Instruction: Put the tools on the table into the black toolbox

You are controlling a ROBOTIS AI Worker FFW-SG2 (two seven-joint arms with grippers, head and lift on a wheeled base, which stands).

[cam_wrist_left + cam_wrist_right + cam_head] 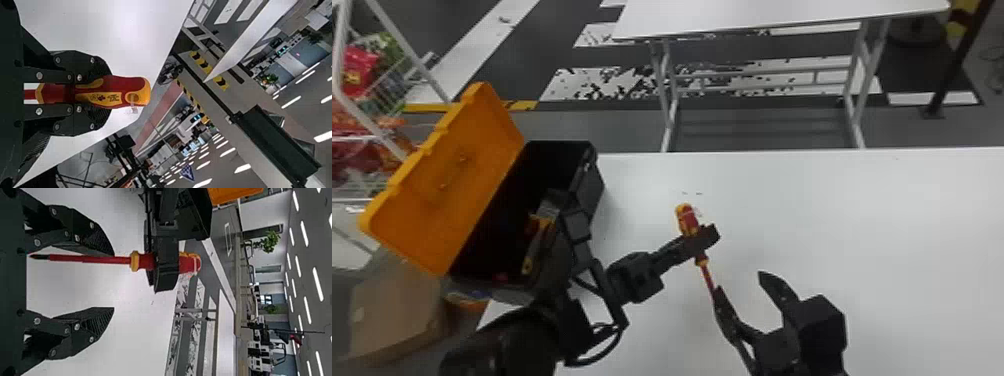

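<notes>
At the centre of the head view, the left tool (703, 242) is closed around the handle of a red-and-yellow screwdriver (686, 218), held above the white bench (857, 210). Lower right of centre, the right tool (739, 282) is spread wide near the shaft; at left, the black toolbox (591, 192) has its orange lid (467, 170) open

Strip lights (318, 284) shine above a grey floor (617, 125) and white table (782, 12).

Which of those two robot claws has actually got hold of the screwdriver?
The left gripper: its fingers are closed on the red-and-yellow handle of the screwdriver. The right gripper has its fingers spread wide, clamping nothing.
</notes>
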